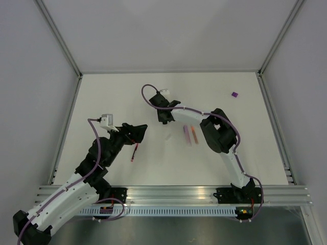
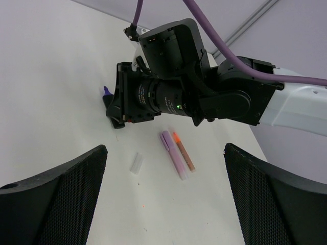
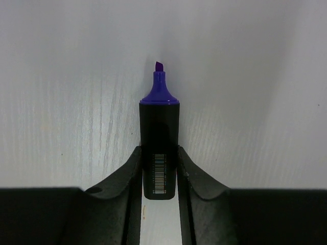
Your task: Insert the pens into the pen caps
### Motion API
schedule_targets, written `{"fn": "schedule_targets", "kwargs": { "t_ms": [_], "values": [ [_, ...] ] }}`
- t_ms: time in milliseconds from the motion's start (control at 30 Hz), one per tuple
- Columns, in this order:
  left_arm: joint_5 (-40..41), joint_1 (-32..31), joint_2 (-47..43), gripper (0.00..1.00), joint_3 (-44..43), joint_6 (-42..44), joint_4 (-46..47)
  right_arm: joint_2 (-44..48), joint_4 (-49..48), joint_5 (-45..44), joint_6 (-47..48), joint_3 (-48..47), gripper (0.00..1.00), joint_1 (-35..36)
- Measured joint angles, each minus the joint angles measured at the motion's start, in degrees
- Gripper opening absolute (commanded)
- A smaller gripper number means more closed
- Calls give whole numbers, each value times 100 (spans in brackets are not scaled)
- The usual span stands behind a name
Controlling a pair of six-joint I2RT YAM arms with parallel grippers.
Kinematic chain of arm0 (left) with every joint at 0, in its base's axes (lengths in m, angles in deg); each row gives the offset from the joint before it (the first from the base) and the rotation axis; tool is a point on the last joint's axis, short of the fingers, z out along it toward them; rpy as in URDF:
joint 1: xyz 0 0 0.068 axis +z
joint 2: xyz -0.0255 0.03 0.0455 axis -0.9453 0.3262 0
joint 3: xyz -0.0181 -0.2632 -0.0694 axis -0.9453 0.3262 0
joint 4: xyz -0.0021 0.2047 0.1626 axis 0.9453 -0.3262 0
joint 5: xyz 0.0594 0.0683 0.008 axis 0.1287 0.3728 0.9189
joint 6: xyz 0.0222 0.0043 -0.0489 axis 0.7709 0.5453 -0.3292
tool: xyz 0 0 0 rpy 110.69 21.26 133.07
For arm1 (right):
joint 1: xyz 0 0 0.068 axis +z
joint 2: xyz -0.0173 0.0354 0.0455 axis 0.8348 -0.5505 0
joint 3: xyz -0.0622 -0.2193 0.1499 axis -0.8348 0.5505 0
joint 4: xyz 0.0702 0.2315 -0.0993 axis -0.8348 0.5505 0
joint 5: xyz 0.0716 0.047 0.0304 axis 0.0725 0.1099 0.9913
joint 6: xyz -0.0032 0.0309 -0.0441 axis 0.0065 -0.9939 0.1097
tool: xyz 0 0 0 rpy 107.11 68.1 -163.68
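While the right gripper (image 3: 159, 155) clamps the stubby black purple-tipped marker (image 3: 159, 127), the left gripper (image 1: 141, 136) gapes wide near it, a tiny purple cap (image 1: 234, 94) well apart.

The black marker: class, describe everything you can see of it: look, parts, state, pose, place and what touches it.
The marker is stubby: glossy black plastic-looking barrel, barcode label near the rear, purple collar and chisel tip, uncapped. The right gripper clamps its rear half between black fingers, tip pointing away from the wrist, low over the white table; contact with the table cannot be told.
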Motion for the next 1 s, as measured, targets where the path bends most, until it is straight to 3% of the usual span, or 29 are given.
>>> {"fn": "schedule_targets", "kwargs": {
  "t_ms": [67,100,267,533,1000],
  "values": [
    [-7,0,33,99,0,11,0,0,7,4,-15,0,1,0],
    [-11,0,76,99,0,13,0,0,7,9,-15,0,0,0],
    [-109,0,496,96,-13,-2,2,164,-116,63,15,258,0,-13],
    [-586,120,1329,94,-81,-278,20,911,-636,236,208,1462,0,-79],
    [-1996,1283,2844,90,-442,-695,367,2277,-1580,507,352,2575,0,-103]
  ]
}}
